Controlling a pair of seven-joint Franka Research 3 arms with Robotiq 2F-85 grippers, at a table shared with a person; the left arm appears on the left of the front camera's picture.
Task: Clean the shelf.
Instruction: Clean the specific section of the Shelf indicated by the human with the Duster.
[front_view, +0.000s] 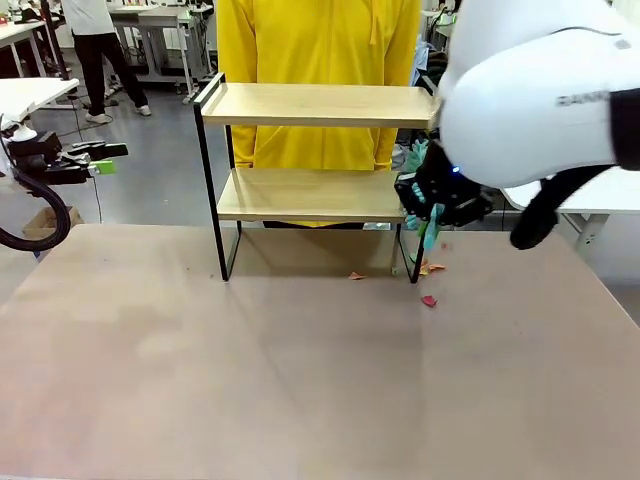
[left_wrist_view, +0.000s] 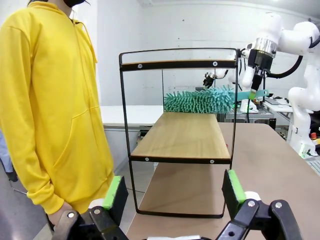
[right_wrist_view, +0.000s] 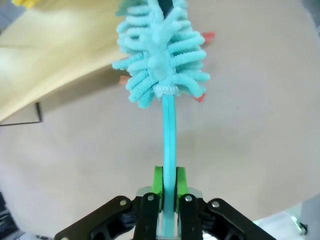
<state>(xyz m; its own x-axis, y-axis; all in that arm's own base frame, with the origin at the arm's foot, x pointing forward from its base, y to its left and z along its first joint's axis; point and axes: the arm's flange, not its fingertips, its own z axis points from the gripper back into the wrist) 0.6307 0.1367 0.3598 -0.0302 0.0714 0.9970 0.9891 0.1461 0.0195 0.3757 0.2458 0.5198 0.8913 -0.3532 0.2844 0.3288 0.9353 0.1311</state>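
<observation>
Front: two-tier wooden shelf (front_view: 315, 105) far-mid on table (front_view: 200, 350), person in yellow hoodie (front_view: 320, 40) behind it, R gripper (front_view: 437, 200) at shelf's R end, paper scraps (front_view: 428, 300) below, L wrist: L gripper (left_wrist_view: 175, 190) jaws spread wide, nothing held, teal duster (left_wrist_view: 200, 100) over lower board's far end, R wrist: jaws clenched on duster handle.

Looked like a robotics lab to me: a big white robot arm (front_view: 540, 90) hung over a plain table (front_view: 300, 380). Grey floor (front_view: 150, 170), white workbenches (front_view: 35, 95) behind, a person (front_view: 95, 60) standing among them, bare white walls (left_wrist_view: 190, 25).
</observation>
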